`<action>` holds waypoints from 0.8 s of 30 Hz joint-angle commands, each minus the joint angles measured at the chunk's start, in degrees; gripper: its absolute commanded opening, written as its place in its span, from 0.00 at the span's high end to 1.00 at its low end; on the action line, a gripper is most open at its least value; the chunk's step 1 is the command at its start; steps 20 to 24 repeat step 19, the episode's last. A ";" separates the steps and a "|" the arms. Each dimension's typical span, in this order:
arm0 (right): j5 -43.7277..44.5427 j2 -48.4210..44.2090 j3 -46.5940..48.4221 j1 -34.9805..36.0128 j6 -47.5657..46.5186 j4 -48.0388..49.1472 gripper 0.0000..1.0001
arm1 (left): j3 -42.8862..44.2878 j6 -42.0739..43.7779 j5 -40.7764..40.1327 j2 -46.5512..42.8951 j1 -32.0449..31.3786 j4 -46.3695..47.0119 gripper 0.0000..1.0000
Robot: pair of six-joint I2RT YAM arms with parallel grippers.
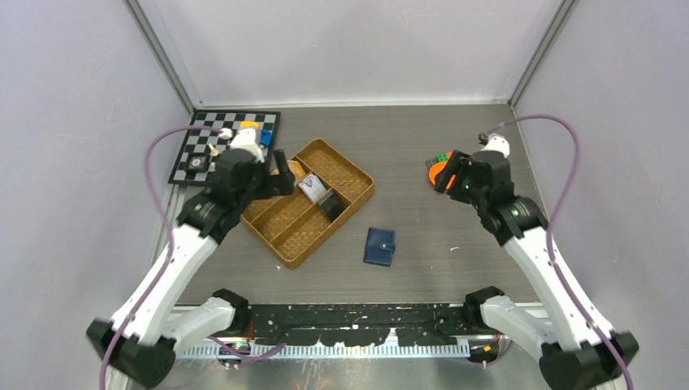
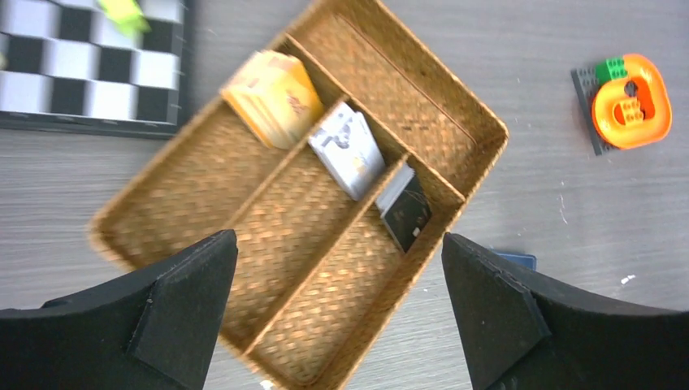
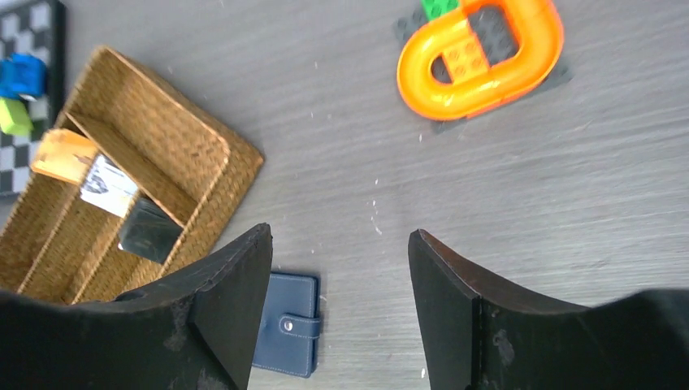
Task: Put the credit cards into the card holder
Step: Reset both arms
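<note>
The card holder (image 1: 379, 246), a closed navy wallet with a snap tab, lies flat on the table just right of the woven tray. It shows in the right wrist view (image 3: 291, 335), and as a sliver in the left wrist view (image 2: 517, 260). A dark credit card (image 1: 331, 203) leans in the tray's front-right compartment (image 2: 406, 213) (image 3: 150, 230), next to a white printed card (image 2: 349, 150). My left gripper (image 2: 339, 238) is open and empty above the tray's left side (image 1: 283, 172). My right gripper (image 3: 340, 233) is open and empty, raised at the far right (image 1: 448, 175), well away from the wallet.
The woven brown divided tray (image 1: 348, 165) also holds a yellow-orange pack (image 2: 275, 97). A checkerboard (image 1: 223, 150) with small blocks lies at the back left. An orange ring toy on a grey brick plate (image 3: 479, 57) sits at the back right (image 1: 437, 169).
</note>
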 commanded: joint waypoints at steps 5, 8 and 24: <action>13.50 -16.87 -8.23 0.10 -7.31 9.48 0.33 | -6.59 8.22 -18.53 -22.59 -0.07 -7.05 0.00; 14.90 -18.67 -9.34 0.14 -7.55 9.57 0.33 | -10.00 7.53 -19.26 -27.73 -0.12 -7.05 0.00; 15.06 -17.87 -8.83 0.17 -7.60 9.21 0.33 | -8.16 9.63 -20.14 -26.13 -0.05 -7.76 0.00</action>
